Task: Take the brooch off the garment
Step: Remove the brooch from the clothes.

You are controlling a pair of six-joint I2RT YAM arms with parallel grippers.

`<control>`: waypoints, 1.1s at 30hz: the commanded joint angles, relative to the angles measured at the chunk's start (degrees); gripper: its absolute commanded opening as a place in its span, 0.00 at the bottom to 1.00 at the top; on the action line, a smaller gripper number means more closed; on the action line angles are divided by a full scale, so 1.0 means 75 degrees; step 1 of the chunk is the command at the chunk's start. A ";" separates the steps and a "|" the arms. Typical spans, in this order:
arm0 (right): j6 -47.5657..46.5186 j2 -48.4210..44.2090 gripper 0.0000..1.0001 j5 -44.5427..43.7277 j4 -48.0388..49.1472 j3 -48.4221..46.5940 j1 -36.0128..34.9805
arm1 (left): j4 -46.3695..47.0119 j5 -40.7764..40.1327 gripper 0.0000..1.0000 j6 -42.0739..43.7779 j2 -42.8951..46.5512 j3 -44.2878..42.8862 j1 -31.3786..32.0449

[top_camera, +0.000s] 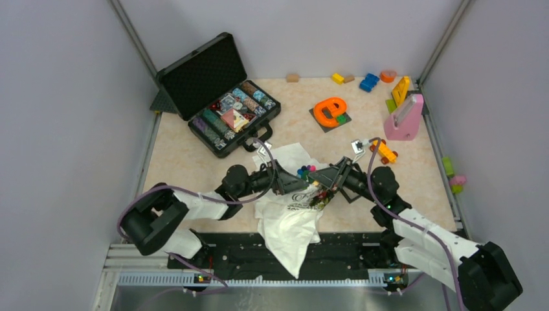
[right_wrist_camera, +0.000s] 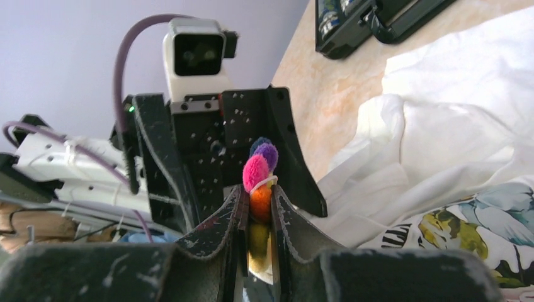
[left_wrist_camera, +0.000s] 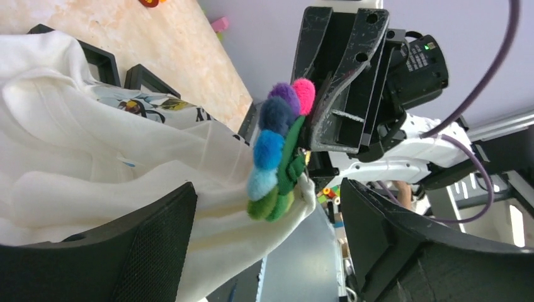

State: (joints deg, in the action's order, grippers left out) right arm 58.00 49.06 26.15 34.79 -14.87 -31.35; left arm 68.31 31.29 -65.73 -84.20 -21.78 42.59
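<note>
The brooch (top_camera: 305, 172), a small flower of fuzzy pink, purple, blue and green beads, hangs above the table between both grippers. My right gripper (right_wrist_camera: 258, 198) is shut on the brooch (right_wrist_camera: 259, 182), pinching its orange and yellow beads. In the left wrist view the brooch (left_wrist_camera: 277, 151) stands edge-on, with a fold of the white garment (left_wrist_camera: 75, 157) still clinging behind it. My left gripper (left_wrist_camera: 271, 251) is open, one finger (left_wrist_camera: 157, 245) on each side of that fold, touching nothing. The garment (top_camera: 288, 223) drapes over the table's near edge, floral print (right_wrist_camera: 466, 226) up.
An open black case of poker chips (top_camera: 220, 97) stands at the back left. An orange letter toy (top_camera: 330, 111), a pink block (top_camera: 404, 120) and small coloured blocks (top_camera: 369, 81) lie at the back right. A yellow toy car (top_camera: 385, 152) sits beside the right arm.
</note>
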 commanded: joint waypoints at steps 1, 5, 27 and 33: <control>-0.0617 -0.0324 0.00 -0.1107 0.0152 -0.0094 -0.0376 | -0.2121 -0.1632 0.86 0.1318 0.1065 -0.0420 0.0488; -0.0680 -0.0347 0.00 -0.1257 0.0213 -0.0094 -0.0445 | -0.2991 -0.1819 0.81 0.1742 0.1483 -0.0664 0.0579; -0.0644 -0.0422 0.00 -0.1226 0.0299 -0.0091 -0.0670 | -0.3168 -0.1627 0.20 0.1826 0.1217 -0.0978 0.0585; -0.0599 -0.0527 0.00 -0.1208 0.0262 -0.0013 -0.0683 | -0.3080 -0.1538 0.00 0.1783 0.1177 -0.0998 0.0577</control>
State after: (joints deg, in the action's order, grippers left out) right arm 52.53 46.89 14.87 32.95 -14.61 -35.31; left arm 44.34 19.92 -53.30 -74.54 -27.53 46.76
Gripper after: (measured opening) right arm 0.156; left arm 0.025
